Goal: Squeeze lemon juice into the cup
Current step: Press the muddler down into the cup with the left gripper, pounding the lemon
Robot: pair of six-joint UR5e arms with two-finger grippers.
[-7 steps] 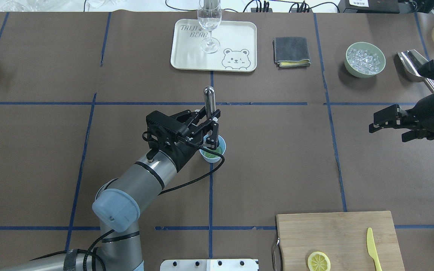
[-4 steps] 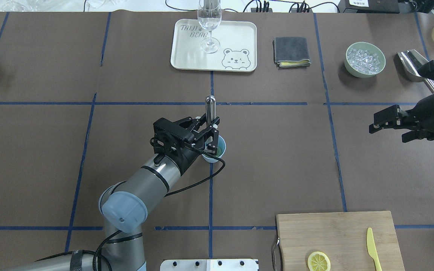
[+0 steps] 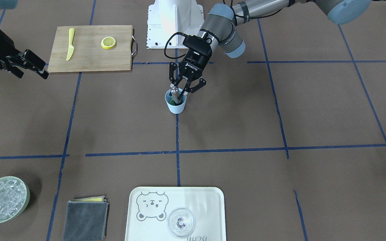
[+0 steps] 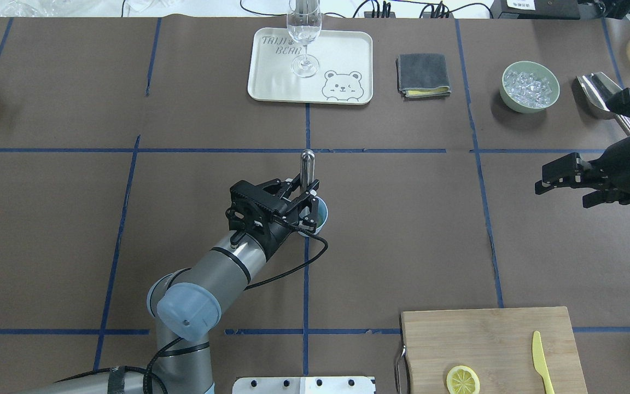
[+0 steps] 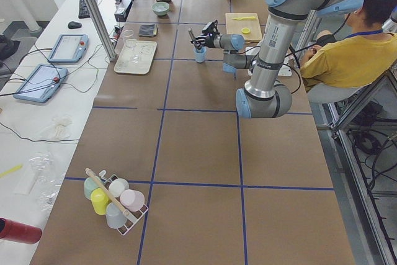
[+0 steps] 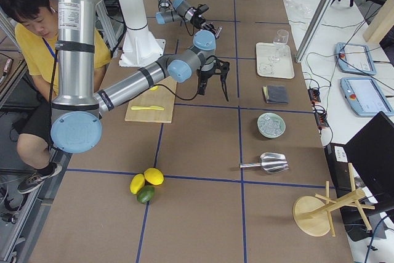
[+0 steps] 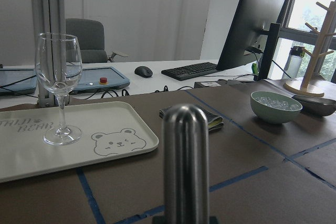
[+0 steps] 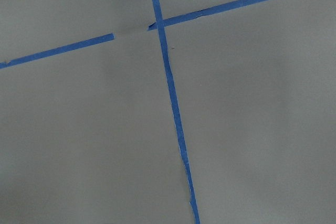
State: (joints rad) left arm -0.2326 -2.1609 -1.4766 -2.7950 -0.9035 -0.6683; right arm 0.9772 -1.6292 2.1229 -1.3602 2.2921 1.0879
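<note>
Left arm (image 4: pixel 227 257) lowered, jaws clamping muddler (image 4: pixel 307 164) in cup (image 4: pixel 321 213); right jaws parted.

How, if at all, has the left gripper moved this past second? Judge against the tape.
Yes: the left gripper shifted toward the overhead view's bottom; its metal rod, tip earlier above the blue tape line, now reaches only to it.

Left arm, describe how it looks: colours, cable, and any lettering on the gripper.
The left arm is silver-grey tubing with pale-blue joint caps and black seam rings. Its gripper is a black two-finger linkage with white ROBOTIQ lettering. A black braided cable loops off the wrist.
</note>
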